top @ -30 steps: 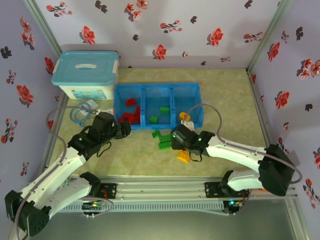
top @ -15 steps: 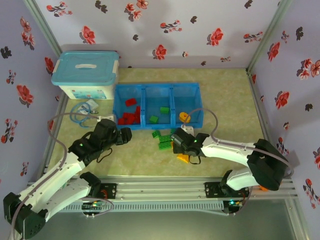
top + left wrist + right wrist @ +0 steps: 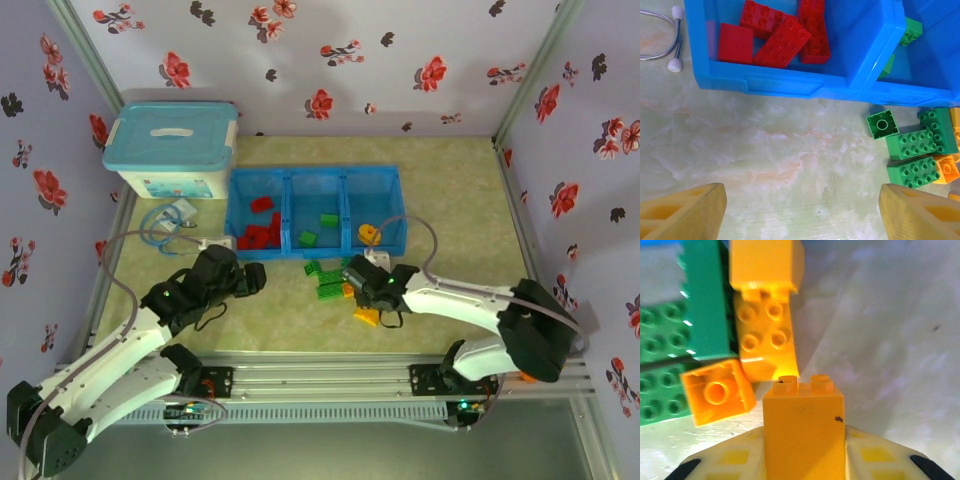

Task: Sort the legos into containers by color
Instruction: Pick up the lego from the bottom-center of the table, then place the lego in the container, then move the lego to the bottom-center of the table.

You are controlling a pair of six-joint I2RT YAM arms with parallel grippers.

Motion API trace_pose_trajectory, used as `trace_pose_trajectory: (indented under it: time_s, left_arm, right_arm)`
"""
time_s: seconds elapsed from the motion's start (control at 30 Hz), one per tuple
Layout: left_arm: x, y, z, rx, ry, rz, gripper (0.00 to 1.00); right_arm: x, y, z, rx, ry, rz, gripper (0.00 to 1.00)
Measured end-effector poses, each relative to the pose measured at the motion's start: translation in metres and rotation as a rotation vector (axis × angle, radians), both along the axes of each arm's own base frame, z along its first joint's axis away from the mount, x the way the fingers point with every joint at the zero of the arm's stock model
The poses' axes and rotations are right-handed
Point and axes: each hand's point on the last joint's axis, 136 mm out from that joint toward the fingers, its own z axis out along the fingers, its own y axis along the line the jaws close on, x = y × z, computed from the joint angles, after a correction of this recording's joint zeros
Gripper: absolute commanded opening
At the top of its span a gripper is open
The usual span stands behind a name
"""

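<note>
We see the right gripper point(image 3: 362, 288) clenched on an orange brick point(image 3: 803, 432); the tray's right-hand bin point(image 3: 380, 200) lies near, at twelve o'clock from it; the left gripper point(image 3: 800, 212) hangs spread and empty, farther off.

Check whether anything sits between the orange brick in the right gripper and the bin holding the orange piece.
Yes: loose orange bricks lie just ahead of the held brick, green bricks beside them, then the near wall of the right bin.
</note>
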Motion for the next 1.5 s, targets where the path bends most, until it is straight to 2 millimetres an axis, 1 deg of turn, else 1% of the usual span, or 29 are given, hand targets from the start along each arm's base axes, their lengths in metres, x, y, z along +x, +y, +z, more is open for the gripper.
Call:
trace_pose_trajectory:
  time_s: [0.07, 0.13, 0.17, 0.23, 0.27, 0.3, 0.37, 0.43, 0.5, 0.53, 0.57, 0.6, 0.63, 0.7, 0.8, 0.9, 1.0, 1.1, 1.2, 1.37, 1.5]
  left_arm:
    - [-0.002, -0.002, -0.001, 0.004, -0.001, -0.011, 0.79]
    - [-0.005, -0.006, -0.004, 0.012, 0.002, -0.029, 0.79]
    - [-0.007, -0.010, -0.005, 0.018, 0.004, -0.043, 0.79]
    - [-0.011, -0.017, -0.008, 0.026, 0.007, -0.066, 0.79]
    - [-0.013, -0.021, -0.010, 0.030, 0.011, -0.079, 0.79]
    - [-0.016, -0.025, -0.013, 0.033, 0.015, -0.092, 0.78]
    - [-0.022, -0.035, -0.019, 0.042, 0.022, -0.121, 0.78]
    - [-0.029, -0.043, -0.026, 0.051, 0.033, -0.146, 0.78]
    - [-0.035, -0.050, -0.034, 0.062, 0.047, -0.168, 0.79]
    - [-0.038, -0.053, -0.039, 0.067, 0.056, -0.178, 0.79]
    - [-0.040, -0.057, -0.043, 0.071, 0.064, -0.185, 0.79]
    - [-0.041, -0.059, -0.046, 0.077, 0.073, -0.192, 0.79]
    - [-0.042, -0.063, -0.050, 0.083, 0.081, -0.199, 0.80]
    - [-0.044, -0.069, -0.058, 0.094, 0.096, -0.212, 0.80]
    - [-0.044, -0.079, -0.069, 0.100, 0.120, -0.230, 0.80]
    - [-0.043, -0.090, -0.077, 0.096, 0.140, -0.246, 0.81]
    - [-0.040, -0.103, -0.080, 0.097, 0.156, -0.269, 0.81]
    - [-0.035, -0.121, -0.080, 0.097, 0.161, -0.298, 0.81]
    - [-0.028, -0.140, -0.079, 0.101, 0.164, -0.334, 0.79]
    - [-0.020, -0.162, -0.080, 0.122, 0.163, -0.385, 0.75]
    - [-0.015, -0.175, -0.082, 0.144, 0.162, -0.419, 0.71]
  right_arm:
    - [0.012, 0.002, 0.029, 0.025, -0.063, -0.002, 0.28]
    - [0.033, 0.002, 0.063, 0.072, -0.139, -0.024, 0.28]
    - [0.045, -0.001, 0.079, 0.092, -0.177, -0.043, 0.28]
    - [0.067, -0.012, 0.099, 0.113, -0.222, -0.087, 0.29]
    - [0.078, -0.017, 0.104, 0.119, -0.235, -0.109, 0.29]
    - [0.088, -0.022, 0.107, 0.119, -0.238, -0.124, 0.29]
    - [0.109, -0.029, 0.104, 0.106, -0.227, -0.149, 0.30]
    - [0.125, -0.028, 0.094, 0.093, -0.196, -0.151, 0.32]
    - [0.138, -0.027, 0.081, 0.077, -0.157, -0.145, 0.36]
    - [0.144, -0.026, 0.073, 0.072, -0.136, -0.144, 0.44]
    - [0.148, -0.026, 0.067, 0.066, -0.119, -0.141, 0.57]
    - [0.149, -0.026, 0.062, 0.062, -0.106, -0.134, 0.74]
    - [0.151, -0.025, 0.059, 0.063, -0.094, -0.133, 0.82]
    - [0.151, -0.022, 0.059, 0.074, -0.087, -0.119, 0.86]
    - [0.150, -0.015, 0.069, 0.094, -0.105, -0.095, 0.87]
    - [0.144, -0.010, 0.088, 0.123, -0.147, -0.074, 0.87]
    - [0.129, -0.006, 0.110, 0.164, -0.198, -0.045, 0.86]
    - [0.110, -0.008, 0.120, 0.199, -0.233, -0.027, 0.85]
    - [0.093, -0.014, 0.118, 0.228, -0.248, -0.028, 0.84]
    - [0.068, -0.028, 0.099, 0.253, -0.231, -0.056, 0.82]
    - [0.057, -0.036, 0.091, 0.271, -0.226, -0.079, 0.81]
